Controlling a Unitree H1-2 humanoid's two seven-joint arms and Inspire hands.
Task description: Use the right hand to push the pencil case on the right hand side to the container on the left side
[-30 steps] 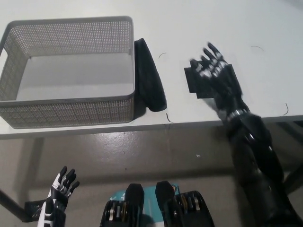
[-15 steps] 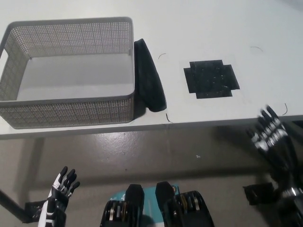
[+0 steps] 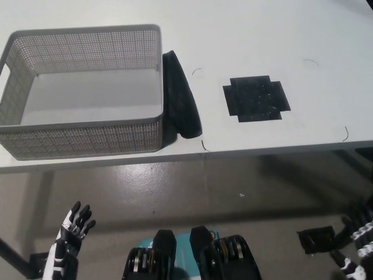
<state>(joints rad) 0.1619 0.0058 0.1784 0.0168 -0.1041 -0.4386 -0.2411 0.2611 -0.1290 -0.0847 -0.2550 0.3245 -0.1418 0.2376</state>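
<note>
Black right hand [image 3: 356,239] drawn back in front of the white table [image 3: 250,35] edge, fingers spread, holding nothing, well right of the black fabric pencil case [image 3: 180,95] touching the grey mesh container [image 3: 81,125], white left hand [image 3: 70,233] low, fingers apart.

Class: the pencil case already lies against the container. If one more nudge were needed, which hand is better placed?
Right, probably: the pencil case lies on the container's right side. Both the right hand and left hand are in front of the table.
</note>
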